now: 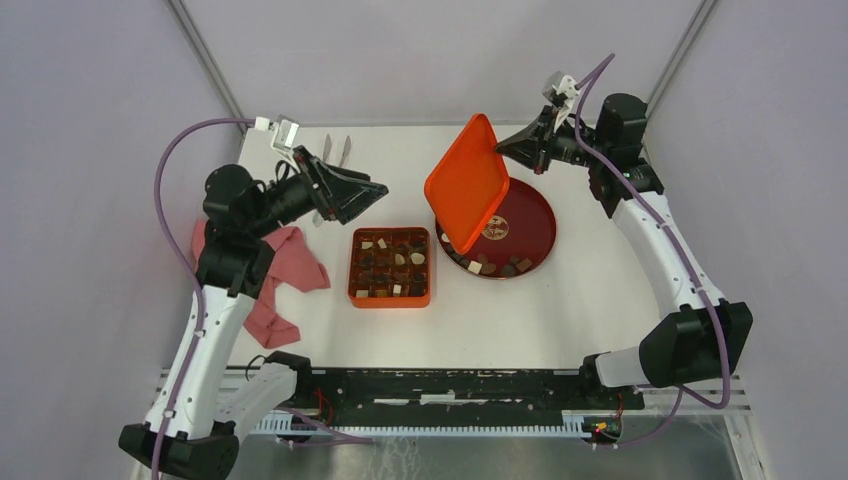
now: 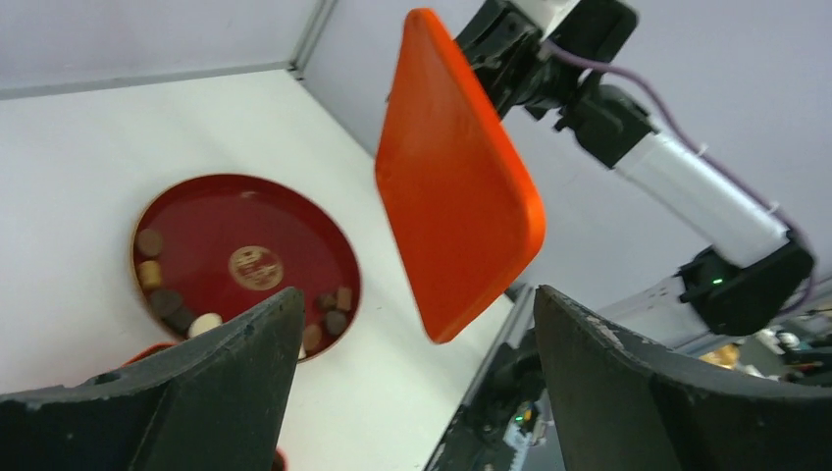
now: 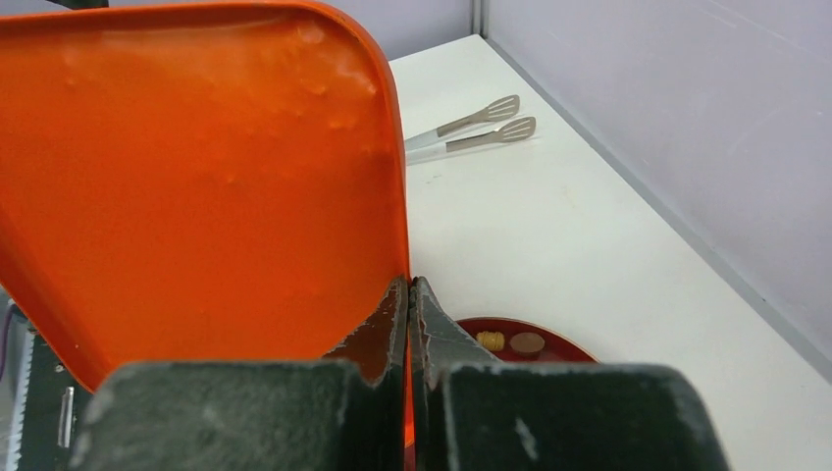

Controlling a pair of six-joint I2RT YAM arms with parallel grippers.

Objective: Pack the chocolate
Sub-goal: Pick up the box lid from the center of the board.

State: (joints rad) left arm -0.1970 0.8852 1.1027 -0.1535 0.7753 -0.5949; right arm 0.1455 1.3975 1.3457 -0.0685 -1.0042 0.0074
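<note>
Chocolate pieces [image 1: 392, 262] fill the compartments of the orange square box [image 1: 390, 298] at the table's middle. More chocolate [image 1: 497, 267] lies along the near rim of the round dark-red plate [image 1: 530, 210], seen again as chocolate [image 2: 162, 294] on the plate [image 2: 245, 211] in the left wrist view. My right gripper [image 1: 538, 152] is shut on the edge of the orange lid [image 1: 468, 182], which hangs tilted above the plate's left side. Its jaws [image 3: 409, 287] pinch the lid [image 3: 196, 177]. My left gripper [image 1: 378, 192] hovers open and empty above the box's far-left corner, facing the lid [image 2: 456, 177].
Metal tongs [image 1: 336, 150] lie at the back left of the table, also in the right wrist view as tongs [image 3: 471, 128]. A pink cloth [image 1: 290, 268] is crumpled left of the box under my left arm.
</note>
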